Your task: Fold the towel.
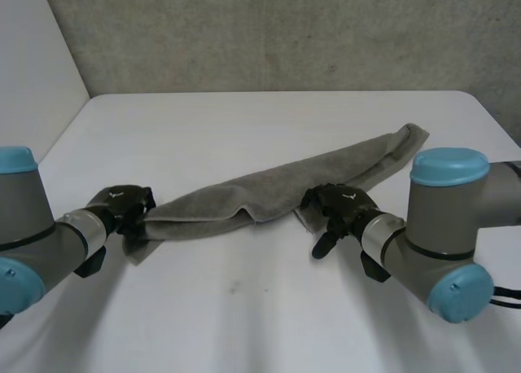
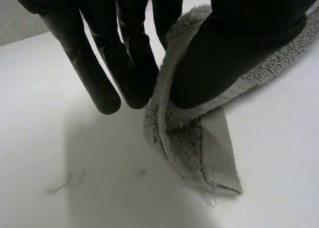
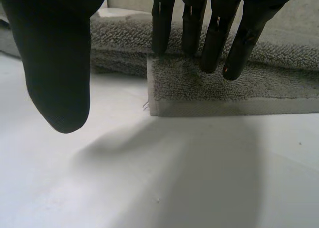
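White table (image 1: 244, 308), towel (image 1: 269, 190) bunched diagonally across middle

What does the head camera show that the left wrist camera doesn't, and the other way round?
Head view: the towel as one long bunched strip across the table, both arms, and the right hand at its near edge. Left wrist view: the left hand close up, thumb pinching the towel's end against its fingers, with a hemmed corner drooping to the table. Both: the left hand, the grey towel, the white table.
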